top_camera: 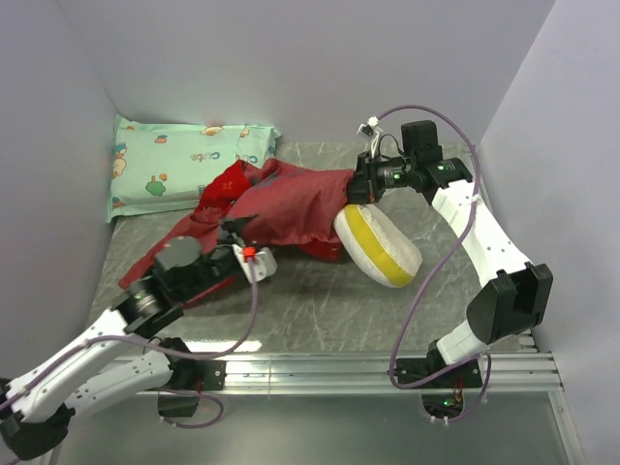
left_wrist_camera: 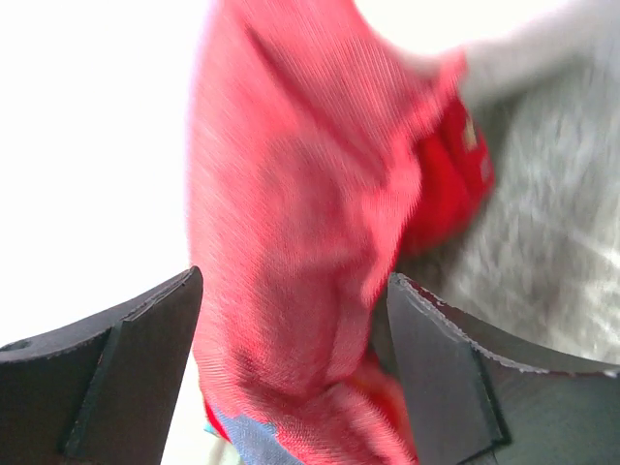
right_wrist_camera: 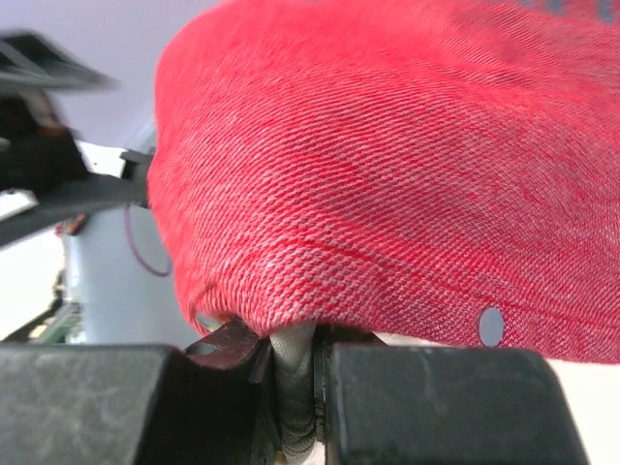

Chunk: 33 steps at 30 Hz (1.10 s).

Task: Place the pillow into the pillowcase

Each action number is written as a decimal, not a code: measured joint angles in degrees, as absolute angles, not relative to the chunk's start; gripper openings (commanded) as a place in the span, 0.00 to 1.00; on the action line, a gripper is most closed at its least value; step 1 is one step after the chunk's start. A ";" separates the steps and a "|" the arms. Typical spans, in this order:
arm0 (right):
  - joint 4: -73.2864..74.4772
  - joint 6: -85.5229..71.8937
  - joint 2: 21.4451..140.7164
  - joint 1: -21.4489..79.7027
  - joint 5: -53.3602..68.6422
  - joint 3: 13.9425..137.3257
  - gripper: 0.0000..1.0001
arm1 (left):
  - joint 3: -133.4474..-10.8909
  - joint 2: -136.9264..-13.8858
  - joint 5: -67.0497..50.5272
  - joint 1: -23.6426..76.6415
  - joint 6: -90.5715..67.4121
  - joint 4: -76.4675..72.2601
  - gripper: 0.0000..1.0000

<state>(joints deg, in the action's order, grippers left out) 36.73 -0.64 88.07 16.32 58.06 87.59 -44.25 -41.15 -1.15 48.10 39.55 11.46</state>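
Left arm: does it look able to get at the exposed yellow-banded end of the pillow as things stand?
Probably yes. The pillow pokes its bare end onto the table, nothing covering it. But the left end effector has open fingers straddling a fold of the pillowcase, so it must back out first.

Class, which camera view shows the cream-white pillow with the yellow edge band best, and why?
The top external view: the cream-white pillow with the yellow edge band shows there, one end sticking out from the big red fabric pillowcase. Red cloth fills both wrist views; neither plainly shows the pillow.
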 measured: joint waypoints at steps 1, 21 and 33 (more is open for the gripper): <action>36.58 -1.26 88.07 16.38 58.54 87.20 0.00 | -46.30 -40.14 -1.76 48.12 39.38 13.06 0.84; 32.18 -8.54 87.70 16.88 66.43 81.84 0.00 | -44.01 -52.88 -9.96 50.15 48.62 7.46 0.72; 24.18 -16.56 87.35 16.88 69.73 77.97 0.00 | -43.51 -62.50 -13.08 52.51 53.06 -3.86 0.02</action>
<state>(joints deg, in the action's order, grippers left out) 24.18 -16.56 87.35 16.88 69.73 77.97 -43.51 -62.50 -13.08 52.51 53.06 -3.86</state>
